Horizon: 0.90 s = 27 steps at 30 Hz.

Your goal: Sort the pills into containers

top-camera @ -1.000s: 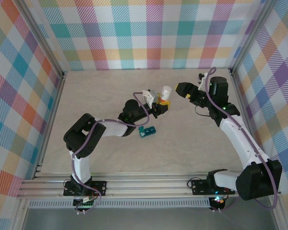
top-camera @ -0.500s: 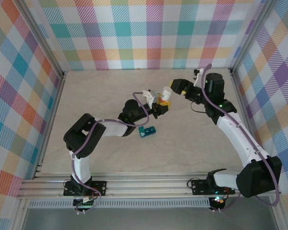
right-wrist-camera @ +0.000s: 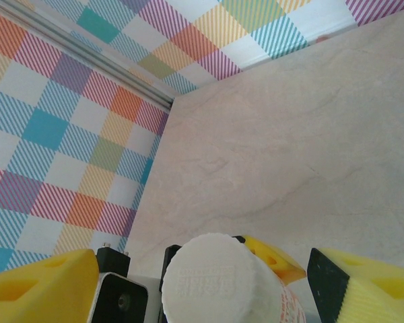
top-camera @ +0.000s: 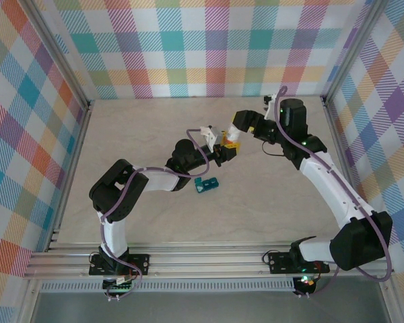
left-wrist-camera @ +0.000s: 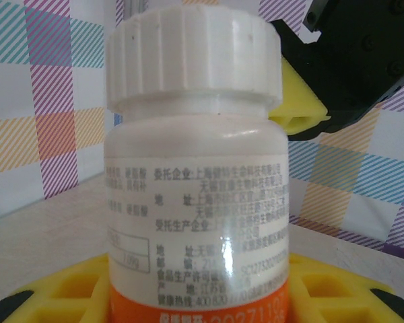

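My left gripper (top-camera: 225, 148) is shut on a white pill bottle (left-wrist-camera: 195, 202) with an orange band and holds it upright above the table. Its yellow fingers (left-wrist-camera: 54, 296) clamp the lower body. The ribbed white cap (right-wrist-camera: 212, 282) is on. My right gripper (top-camera: 241, 125) is open at the cap, and its yellow fingers (right-wrist-camera: 40, 289) stand apart on either side without touching it. One right finger (left-wrist-camera: 297, 108) shows behind the cap. The teal containers (top-camera: 206, 184) lie on the table below the left gripper. The pills are hidden.
The beige table (top-camera: 148, 134) is walled by checked panels on three sides, with aluminium posts (top-camera: 87, 104) at the back corners. Both arm bases are bolted to the rail (top-camera: 202, 259) at the near edge.
My right gripper has moved left from beside the bottle until its jaws straddle the cap. The left arm and the bottle have not moved.
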{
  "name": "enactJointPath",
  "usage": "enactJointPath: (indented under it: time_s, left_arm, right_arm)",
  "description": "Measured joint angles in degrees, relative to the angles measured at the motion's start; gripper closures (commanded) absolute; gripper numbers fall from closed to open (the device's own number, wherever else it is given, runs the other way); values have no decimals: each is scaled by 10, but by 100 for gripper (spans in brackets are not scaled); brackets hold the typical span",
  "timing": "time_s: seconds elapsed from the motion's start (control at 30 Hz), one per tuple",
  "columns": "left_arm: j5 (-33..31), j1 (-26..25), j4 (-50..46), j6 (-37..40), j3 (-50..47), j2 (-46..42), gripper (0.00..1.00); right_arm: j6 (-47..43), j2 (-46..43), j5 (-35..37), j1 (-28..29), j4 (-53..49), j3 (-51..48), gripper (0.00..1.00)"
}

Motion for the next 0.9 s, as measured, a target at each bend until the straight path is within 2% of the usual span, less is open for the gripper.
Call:
enactJointPath:
  time_s: [0.9]
  left_arm:
    - [1,0,0,0,3,0,100]
  right_arm:
    - [-10,0,8,27,-33,9,20]
